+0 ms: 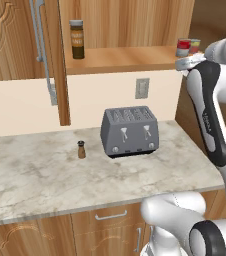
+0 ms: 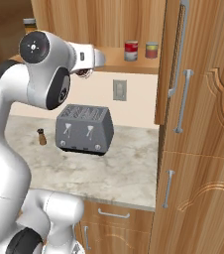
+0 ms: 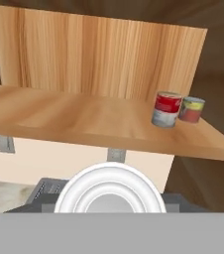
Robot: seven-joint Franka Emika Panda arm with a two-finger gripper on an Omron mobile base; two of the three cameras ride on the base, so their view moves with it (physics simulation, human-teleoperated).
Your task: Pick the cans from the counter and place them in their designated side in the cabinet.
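**Two cans shelved, one in the gripper**

While the arm reaches up toward the open cabinet (image 1: 120, 60), one red-and-white can (image 3: 166, 109) already stands on the shelf near its right end, just beside a greenish-yellow and red can (image 3: 192, 109) that sits a little farther back. At the far left end of the same shelf stands a tall dark jar (image 1: 77, 39), well apart from both.

Seen from the hand, a round silver can top (image 3: 110, 191) sits right at the bottom edge, where the fingertips would be, so the gripper (image 1: 189, 64) appears closed on a third can, holding it below and in front of the shelf's front edge. From the base cameras the hand is level with the shelf edge near its right end, though the can itself is hard to make out there.

On the counter (image 1: 35, 175) no can remains; a grey toaster (image 1: 129, 131) stands toward the back edge and a small brown shaker (image 1: 81, 149) just to its left.

By my judgement the task is past its halfway mark: what is left is to lift the held can over the shelf edge, set it down on its proper side and let go.
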